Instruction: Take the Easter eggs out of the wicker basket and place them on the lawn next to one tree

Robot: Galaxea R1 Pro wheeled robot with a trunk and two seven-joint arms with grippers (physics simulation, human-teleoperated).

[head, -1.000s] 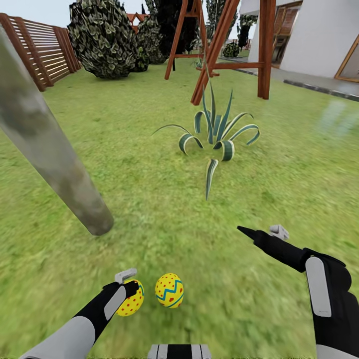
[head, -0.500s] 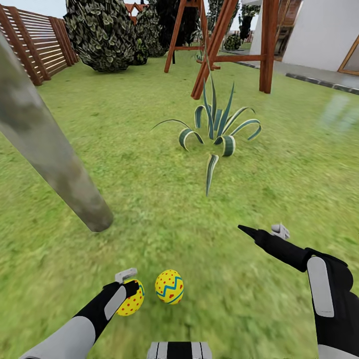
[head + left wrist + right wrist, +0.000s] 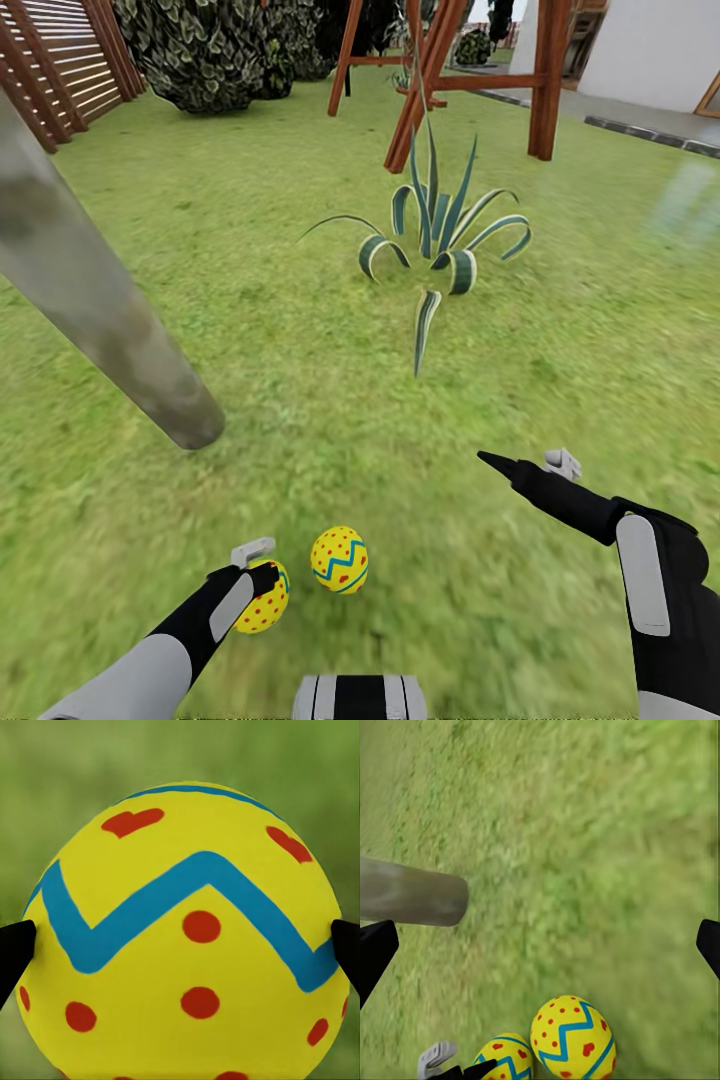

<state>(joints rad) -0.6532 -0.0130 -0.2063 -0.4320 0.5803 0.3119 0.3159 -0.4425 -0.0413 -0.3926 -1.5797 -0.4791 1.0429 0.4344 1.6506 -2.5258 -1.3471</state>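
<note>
The lawn spreads wide, the tree trunk rising at near left. One Easter egg lies near it; the left gripper fingers clasp a second egg, while the right gripper is spread wide and empty. Released too high, that egg could roll away from the trunk.

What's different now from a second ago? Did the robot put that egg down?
Not yet. Only the camera tipped downward, so the garden slid up in the picture. The left gripper still clamps one egg, the second egg still lies on the grass near the tree trunk, and the right gripper stays open.
</note>
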